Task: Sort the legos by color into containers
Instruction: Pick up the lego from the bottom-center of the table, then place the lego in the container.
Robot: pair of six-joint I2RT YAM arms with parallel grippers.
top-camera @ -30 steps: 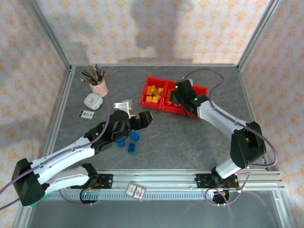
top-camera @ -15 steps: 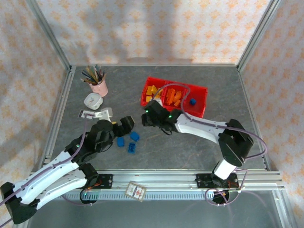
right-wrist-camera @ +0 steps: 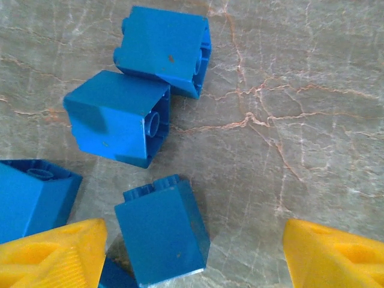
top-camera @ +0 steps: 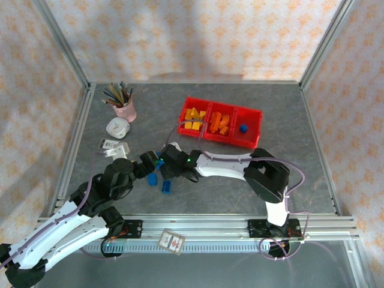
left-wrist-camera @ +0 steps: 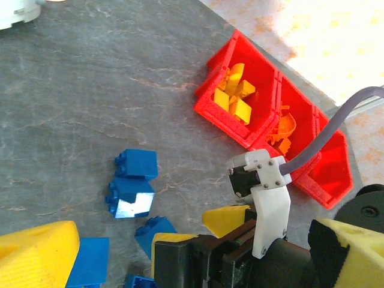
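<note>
The right gripper (right-wrist-camera: 192, 243) is seen lowered over a cluster of blue bricks (right-wrist-camera: 117, 117) on the grey, stone-patterned table (right-wrist-camera: 288, 90). Its yellow fingers (right-wrist-camera: 51, 255) are held wide apart and nothing is gripped. One brick of the cluster is framed between them, just beside the finger at the picture's left, though whether it is touched cannot be told. Other bricks of the cluster are shown close by, two of them side by side. The left gripper (left-wrist-camera: 195, 237) is pictured close to the right gripper and beside the same cluster, its own jaws likewise spread wide with nothing held. In the overhead view the cluster is found on the open table between the two arms, well apart from the red tray (top-camera: 258, 129), which is set toward the far side of the table. Yellow bricks (top-camera: 192, 118) are gathered in the tray's left compartment, orange pieces (top-camera: 219, 122) are piled in the middle one, and a single blue brick (top-camera: 243, 128) is seen in the right one. A pink cup of pencils (top-camera: 125, 110) is placed near the far left corner, with a white object (top-camera: 117, 128) just in front of it and a small card (top-camera: 108, 144) nearer the arms
</note>
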